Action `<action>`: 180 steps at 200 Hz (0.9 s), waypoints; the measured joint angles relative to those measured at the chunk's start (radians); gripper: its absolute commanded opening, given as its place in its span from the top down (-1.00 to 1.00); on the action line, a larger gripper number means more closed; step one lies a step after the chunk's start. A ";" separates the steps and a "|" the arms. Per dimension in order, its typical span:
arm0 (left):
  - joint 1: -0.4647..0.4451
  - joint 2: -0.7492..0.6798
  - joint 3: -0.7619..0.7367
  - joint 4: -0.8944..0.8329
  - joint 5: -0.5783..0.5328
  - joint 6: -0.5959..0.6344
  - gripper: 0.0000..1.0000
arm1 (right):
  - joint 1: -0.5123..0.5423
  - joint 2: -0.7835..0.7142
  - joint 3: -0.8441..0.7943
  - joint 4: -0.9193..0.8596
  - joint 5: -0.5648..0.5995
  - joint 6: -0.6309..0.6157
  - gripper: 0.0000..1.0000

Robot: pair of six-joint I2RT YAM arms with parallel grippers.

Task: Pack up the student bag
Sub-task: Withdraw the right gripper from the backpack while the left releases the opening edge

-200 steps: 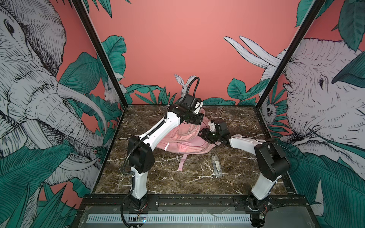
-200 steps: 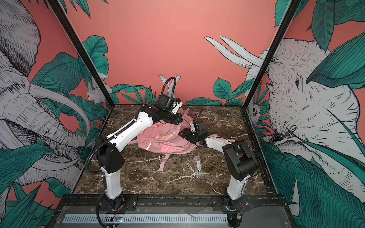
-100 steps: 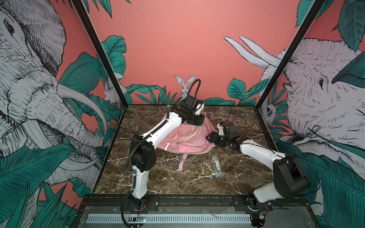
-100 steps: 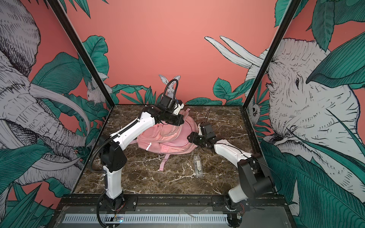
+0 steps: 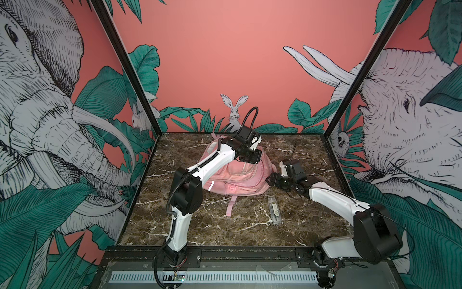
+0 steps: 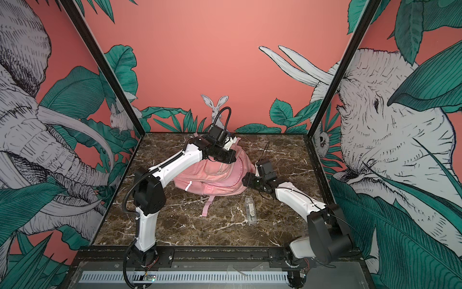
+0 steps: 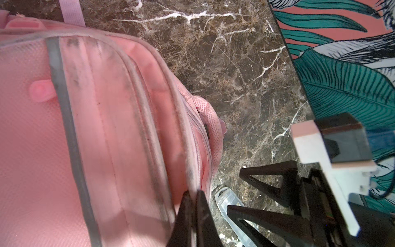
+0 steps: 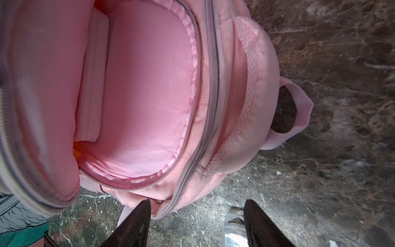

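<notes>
Subject: the student bag, a large soft pink fabric backpack with zip pockets and silver reflective strips, is laid towards the back middle of the dark brown marble-patterned desk, as seen in both top views.
Handling, judged: the cloth is limp and folds under its own weight. The bag is expected to be light, to sag wherever it is unsupported, and to drag rather than slide on the desk. Nothing fragile is evident in the shell.
Grasp sites, judged: the stitched rim beside the main zip and the pink webbing loop at the top are preferred, since a pinch can be kept there. The flat panels are likely to bunch.
Left hand: clenched on the fabric edge of the upper flap, which is held raised so that the mouth gapes.
Right hand: released and empty, with the jaws set wide apart.
Bag relative to hands: the raised flap lies directly under the left hand. The open mouth faces the right hand, which is placed just beside the rim, apart from it.
Contents: a flat pale pink item is seen against the lining, possibly a slim case or an inner pocket; the view does not settle which.
Loose item: a clear plastic case lies on the desk near the right hand, outside the bag.
</notes>
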 measured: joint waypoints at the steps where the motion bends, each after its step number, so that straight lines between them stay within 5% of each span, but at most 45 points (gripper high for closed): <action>1: 0.000 0.001 0.000 0.000 0.000 0.000 1.00 | 0.000 -0.001 0.000 0.000 0.001 -0.001 -0.36; 77: -0.028 0.078 0.000 0.019 0.015 0.000 1.00 | -0.003 -0.040 -0.071 -0.031 0.026 -0.013 -0.36; 133: -0.044 0.099 0.000 0.021 0.005 0.000 0.68 | -0.003 -0.044 -0.081 -0.031 0.028 -0.016 -0.38; 180: -0.044 0.109 0.000 0.017 -0.006 0.001 0.22 | -0.003 -0.047 -0.081 -0.033 0.028 -0.028 -0.39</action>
